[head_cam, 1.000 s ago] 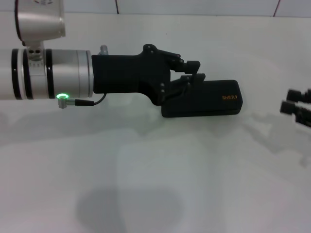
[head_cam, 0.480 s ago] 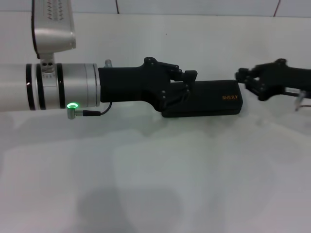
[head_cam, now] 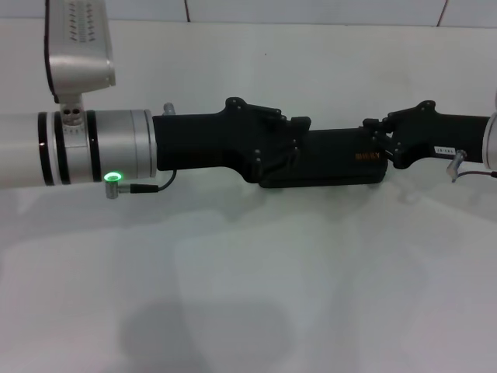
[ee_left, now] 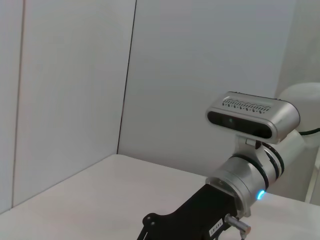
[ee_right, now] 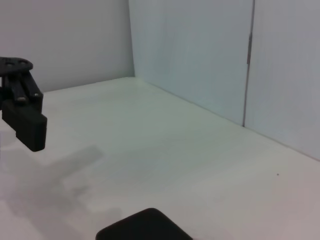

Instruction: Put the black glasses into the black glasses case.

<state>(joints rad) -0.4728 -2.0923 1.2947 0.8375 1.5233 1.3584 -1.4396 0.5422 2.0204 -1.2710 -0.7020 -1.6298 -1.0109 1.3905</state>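
Observation:
The black glasses case (head_cam: 338, 159) lies closed on the white table, mid-right in the head view, with orange lettering near its right end. The black glasses are out of view. My left gripper (head_cam: 301, 134) reaches in from the left and sits over the case's left end. My right gripper (head_cam: 382, 140) comes in from the right, with its fingertips closed on the case's right end. The right wrist view shows a rounded corner of the case (ee_right: 145, 227) and, farther off, the left gripper (ee_right: 22, 117). The left wrist view shows the right arm (ee_left: 215, 215) above the table.
The white table (head_cam: 248, 280) runs up to a tiled wall (head_cam: 311, 9) at the back. White wall panels (ee_right: 200, 55) stand beyond the table's far edge.
My right gripper has come in from the right edge of the head view to the case's right end. My left arm has shifted slightly right over the case's left end.

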